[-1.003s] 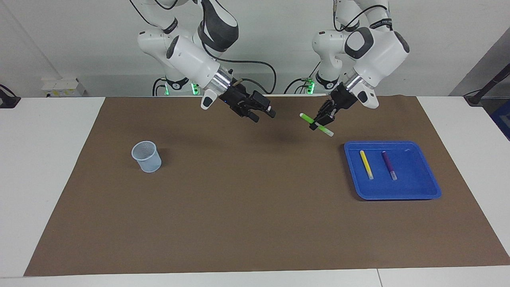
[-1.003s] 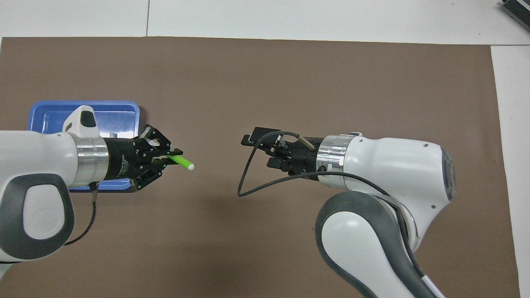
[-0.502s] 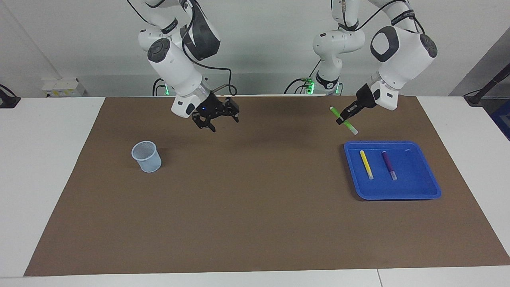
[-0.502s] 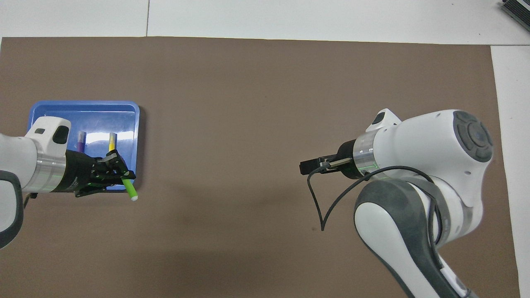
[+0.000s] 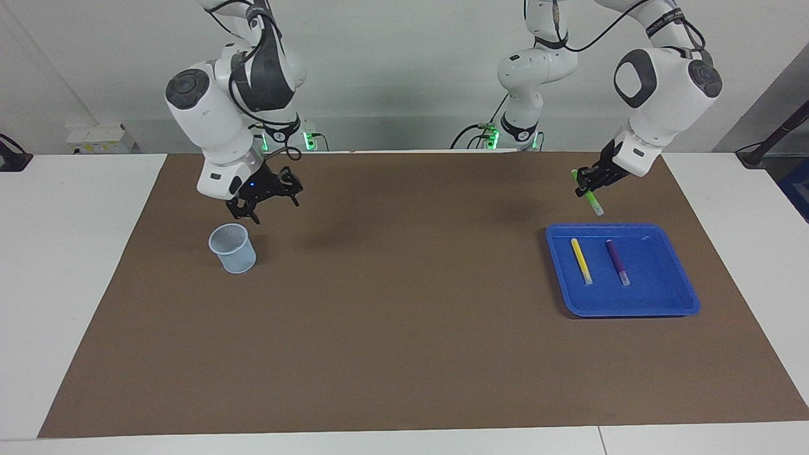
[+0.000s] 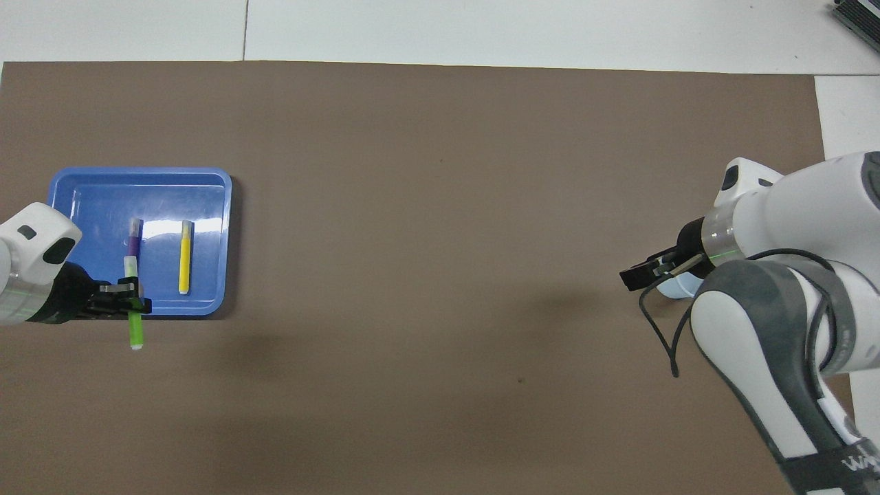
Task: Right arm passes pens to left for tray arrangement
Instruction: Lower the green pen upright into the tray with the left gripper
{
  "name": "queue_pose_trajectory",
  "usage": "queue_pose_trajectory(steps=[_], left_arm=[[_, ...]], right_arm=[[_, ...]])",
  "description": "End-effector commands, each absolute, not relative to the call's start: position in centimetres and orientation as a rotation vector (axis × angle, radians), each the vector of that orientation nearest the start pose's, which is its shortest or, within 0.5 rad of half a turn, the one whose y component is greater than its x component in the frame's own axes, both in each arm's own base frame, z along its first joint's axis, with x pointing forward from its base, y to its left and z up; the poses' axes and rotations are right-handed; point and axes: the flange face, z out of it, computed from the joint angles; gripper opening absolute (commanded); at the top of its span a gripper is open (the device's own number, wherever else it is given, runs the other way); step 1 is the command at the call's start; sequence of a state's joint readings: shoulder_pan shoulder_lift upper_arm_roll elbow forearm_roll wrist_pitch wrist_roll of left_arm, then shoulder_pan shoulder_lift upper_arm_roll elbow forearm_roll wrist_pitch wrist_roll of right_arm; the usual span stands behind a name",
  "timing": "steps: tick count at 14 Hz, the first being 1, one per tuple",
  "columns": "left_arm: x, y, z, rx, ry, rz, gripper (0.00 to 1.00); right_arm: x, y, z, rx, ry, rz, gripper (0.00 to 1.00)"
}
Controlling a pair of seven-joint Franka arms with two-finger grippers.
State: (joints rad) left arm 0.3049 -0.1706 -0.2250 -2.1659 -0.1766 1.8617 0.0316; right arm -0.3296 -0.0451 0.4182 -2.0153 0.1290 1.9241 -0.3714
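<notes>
My left gripper (image 5: pixel 586 184) is shut on the green pen (image 5: pixel 590 197), in the air over the rim of the blue tray (image 5: pixel 657 284) on the robots' side. The pen is about level, pale tip toward the tray. In the overhead view the left gripper (image 6: pixel 130 302) and green pen (image 6: pixel 136 328) cover the tray's (image 6: pixel 82 199) edge. The yellow pen (image 5: pixel 581 260) (image 6: pixel 184 256) and purple pen (image 5: pixel 617 261) (image 6: pixel 132 242) lie side by side in the tray. My right gripper (image 5: pixel 265 197) (image 6: pixel 643 275) is open and empty, over the mat beside the cup.
A small translucent pale-blue cup (image 5: pixel 232 248) stands upright on the brown mat (image 5: pixel 404 303) toward the right arm's end; in the overhead view the right arm hides most of the cup (image 6: pixel 677 289). White table borders the mat.
The left gripper has carried the green pen from the table's middle to over the tray's edge and turned it to point across that edge. The right gripper has drawn back, open, to beside the cup.
</notes>
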Motion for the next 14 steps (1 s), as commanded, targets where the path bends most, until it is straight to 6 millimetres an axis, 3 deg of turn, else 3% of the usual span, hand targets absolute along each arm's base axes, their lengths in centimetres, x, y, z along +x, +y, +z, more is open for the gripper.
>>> queue_pose_trajectory(steps=[1, 6, 9, 11, 14], left_arm=[[50.2, 5.4, 43.3, -3.242, -0.094, 0.187, 0.0], [52.0, 9.0, 39.3, -3.217, -0.043, 0.132, 0.0], [53.1, 11.0, 37.0, -3.18, -0.008, 0.128, 0.0], [54.1, 11.5, 35.7, -3.184, 0.023, 0.119, 0.0], [54.8, 13.3, 33.9, -3.149, 0.063, 0.122, 0.0]], right_arm=[[53.1, 3.7, 47.2, -3.016, -0.627, 0.077, 1.0], [53.5, 2.5, 47.8, -3.084, -0.661, 0.062, 1.0], [55.5, 2.3, 50.3, -3.105, -0.708, 0.072, 1.0], [56.2, 3.4, 51.1, -3.107, -0.643, 0.065, 1.0], [57.4, 7.0, 54.4, -3.108, -0.661, 0.041, 1.0]])
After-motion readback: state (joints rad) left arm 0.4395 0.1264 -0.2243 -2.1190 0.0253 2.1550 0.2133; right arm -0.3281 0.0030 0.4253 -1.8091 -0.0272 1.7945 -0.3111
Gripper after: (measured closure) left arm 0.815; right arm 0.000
